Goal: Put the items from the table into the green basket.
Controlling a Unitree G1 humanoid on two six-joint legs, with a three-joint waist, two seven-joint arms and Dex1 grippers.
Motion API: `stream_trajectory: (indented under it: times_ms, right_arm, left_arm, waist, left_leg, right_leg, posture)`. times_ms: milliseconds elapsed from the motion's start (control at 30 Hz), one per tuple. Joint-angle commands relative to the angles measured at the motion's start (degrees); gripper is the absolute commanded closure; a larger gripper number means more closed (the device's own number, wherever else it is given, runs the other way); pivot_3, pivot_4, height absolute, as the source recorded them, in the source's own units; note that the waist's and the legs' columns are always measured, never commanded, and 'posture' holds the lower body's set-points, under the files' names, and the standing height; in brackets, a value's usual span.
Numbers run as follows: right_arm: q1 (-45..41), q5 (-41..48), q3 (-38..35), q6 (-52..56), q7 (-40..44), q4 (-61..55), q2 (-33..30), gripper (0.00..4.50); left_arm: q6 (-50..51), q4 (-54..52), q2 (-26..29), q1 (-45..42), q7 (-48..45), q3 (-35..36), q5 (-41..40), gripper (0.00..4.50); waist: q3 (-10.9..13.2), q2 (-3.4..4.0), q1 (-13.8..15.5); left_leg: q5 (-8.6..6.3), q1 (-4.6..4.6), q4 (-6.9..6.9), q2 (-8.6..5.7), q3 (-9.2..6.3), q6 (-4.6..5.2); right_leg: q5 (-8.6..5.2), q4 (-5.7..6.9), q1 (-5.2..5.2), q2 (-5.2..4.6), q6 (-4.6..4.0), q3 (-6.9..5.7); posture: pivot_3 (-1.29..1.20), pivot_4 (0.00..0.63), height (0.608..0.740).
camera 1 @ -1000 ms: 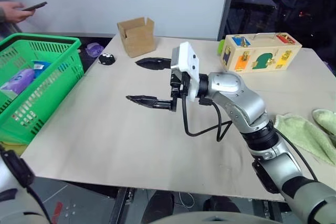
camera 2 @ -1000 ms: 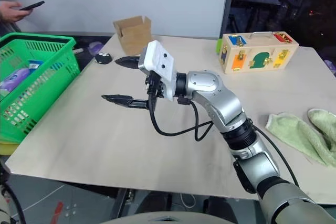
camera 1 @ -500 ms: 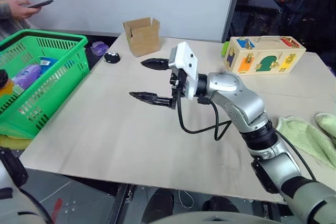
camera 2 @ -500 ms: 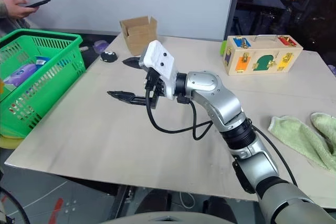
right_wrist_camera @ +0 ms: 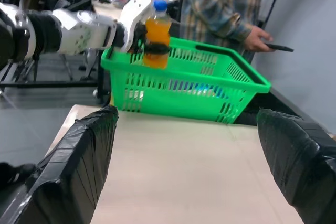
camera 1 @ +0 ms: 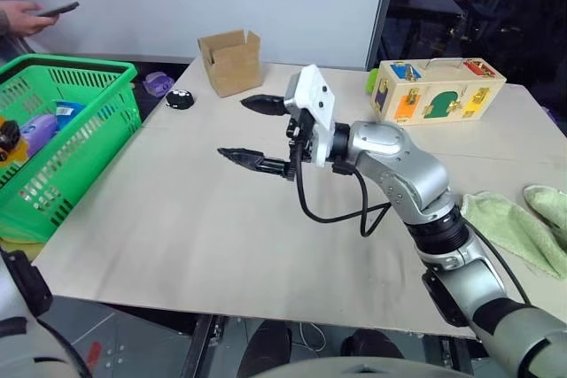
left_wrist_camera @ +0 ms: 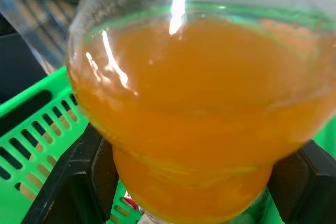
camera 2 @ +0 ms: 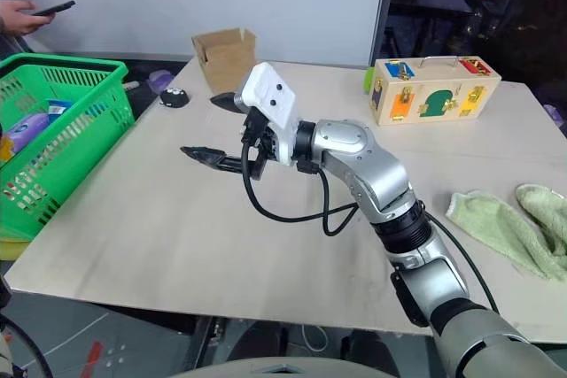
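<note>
Head stereo; wrist views, perhaps basketward

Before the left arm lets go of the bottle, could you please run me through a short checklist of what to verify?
1. Bottle held: the left end effector is shut on the orange bottle, upright, blue cap on top. Ok.
2. Bottle over the green basket: it shows at the basket's rim, but whether it is inside the opening is unclear. Cannot tell.
3. Landing spot: a purple item and a blue item already lie in the basket; free room beneath the bottle is not visible. Cannot tell.
4. Right end effector: open, holding nothing, above the table, away from the basket. Ok.
5. Person's hand beyond the basket, holding a phone. Ok.
</note>
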Motion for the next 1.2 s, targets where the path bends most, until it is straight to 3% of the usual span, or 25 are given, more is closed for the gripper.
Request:
stream_trajectory:
  times_ms: [33, 200, 233, 300, 600, 700, 833, 967, 1067, 1200]
  right_arm:
    - [-1.12, 1.46, -2.28, -0.58, -0.51, -2.58, 0.67, 0.00]
    - [-1.36, 1.67, -2.49, -1.40, -0.31, -2.49, 0.80, 0.00]
    - [-1.33, 1.56, -2.39, -1.55, -0.26, -2.49, 0.70, 0.00]
    - [-1.24, 1.38, -2.25, -1.75, -0.21, -2.49, 0.56, 0.00]
    - [-0.19, 0.55, -2.05, -2.14, 0.03, -2.88, -1.07, 0.00]
    - [1.27, 0.09, -2.48, -1.79, -0.22, -3.83, -2.77, 0.00]
    - [6.72, -1.37, -3.85, -0.62, -0.88, -6.67, -8.63, 0.00]
    - [13.93, -3.07, -6.77, 0.19, -1.66, -10.30, -16.10, 0.00]
    - [18.95, -2.51, -9.94, 1.78, -1.88, -13.23, -20.73, 0.00]
    - [25.57, -1.81, -14.08, 2.92, -1.45, -16.80, -26.21, 0.00]
  left_arm:
    - [-0.71, -0.99, 1.11, -0.04, 1.08, -0.05, 0.40, 1.39]
    - [0.37, -0.36, 1.00, 1.21, 1.33, -0.92, 1.08, 1.39]
    - [1.19, -0.35, 0.88, 1.43, 0.03, -0.41, 0.34, 0.59]
    - [1.38, -0.60, 0.92, 1.84, -1.00, -0.25, 0.13, 0.05]
    - [-3.75, -6.97, -0.97, 2.00, -0.37, 4.17, -4.80, 0.05]
    - [-1.76, -19.69, -5.86, 4.71, -4.32, 6.89, -10.60, 0.05]
    - [13.86, -52.79, -15.73, 16.24, -5.73, 5.26, -20.65, 0.05]
    - [24.01, -78.03, -23.30, 25.51, -6.20, 0.05, -29.31, 0.05]
    - [30.31, -89.12, -26.77, 31.25, -6.34, -2.76, -34.82, 0.05]
    - [34.88, -96.74, -27.17, 37.23, -6.27, -6.23, -35.41, 0.05]
  waist:
    - [0.00, 0.00, -0.09]
    - [0.00, 0.00, -0.45]
    - [0.00, 0.00, -0.45]
    - [0.00, 0.01, -0.50]
    - [0.00, 0.01, -1.16]
    - [0.00, 0.01, -1.11]
    - [-0.03, -0.01, -1.42]
    - [-0.16, -0.20, -1.42]
    - [-0.04, 0.04, -2.01]
    - [0.00, 0.53, -3.29]
  left_leg:
    - [0.00, 0.00, 0.00, 0.00, 0.00, 0.00]
    - [0.00, 0.00, 0.00, 0.00, 0.00, 0.00]
    - [0.00, 0.00, 0.00, 0.00, 0.00, 0.00]
    - [0.00, 0.00, 0.01, 0.00, 0.00, 0.00]
    - [0.01, 0.06, 0.01, 0.00, -0.01, 0.00]
    - [0.01, 0.05, 0.01, 0.00, -0.02, 0.00]
    - [0.01, 0.04, 0.06, -0.14, 0.07, -0.01]
    - [-0.01, 0.02, 0.08, -0.22, 0.09, 0.02]
    - [0.00, 0.05, 0.10, -0.16, 0.13, 0.02]
    - [0.00, 0.21, 0.06, -0.06, 0.08, 0.03]
  right_leg:
    - [0.00, 0.00, 0.00, 0.00, 0.00, 0.00]
    - [0.00, 0.01, -0.01, 0.00, 0.00, 0.00]
    - [0.00, 0.02, -0.01, -0.01, 0.00, 0.00]
    - [0.00, 0.02, 0.00, -0.01, 0.00, 0.00]
    - [0.00, 0.09, 0.00, -0.01, 0.00, 0.00]
    - [0.00, 0.10, 0.01, -0.03, -0.01, 0.00]
    - [0.03, 0.09, 0.09, -0.25, -0.03, 0.05]
    - [0.04, 0.05, 0.14, -0.39, -0.03, 0.10]
    - [0.04, 0.05, 0.11, -0.29, -0.03, 0.16]
    - [-0.01, 0.16, 0.13, -0.05, -0.08, 0.25]
  posture:
    - [0.13, 0.000, 0.740]
    - [0.12, 0.000, 0.740]
    - [0.12, 0.000, 0.740]
    - [0.12, 0.000, 0.740]
    - [0.11, 0.000, 0.740]
    - [0.12, 0.000, 0.740]
    - [0.12, 0.000, 0.740]
    - [0.12, 0.000, 0.740]
    - [0.09, 0.000, 0.740]
    - [0.06, 0.000, 0.740]
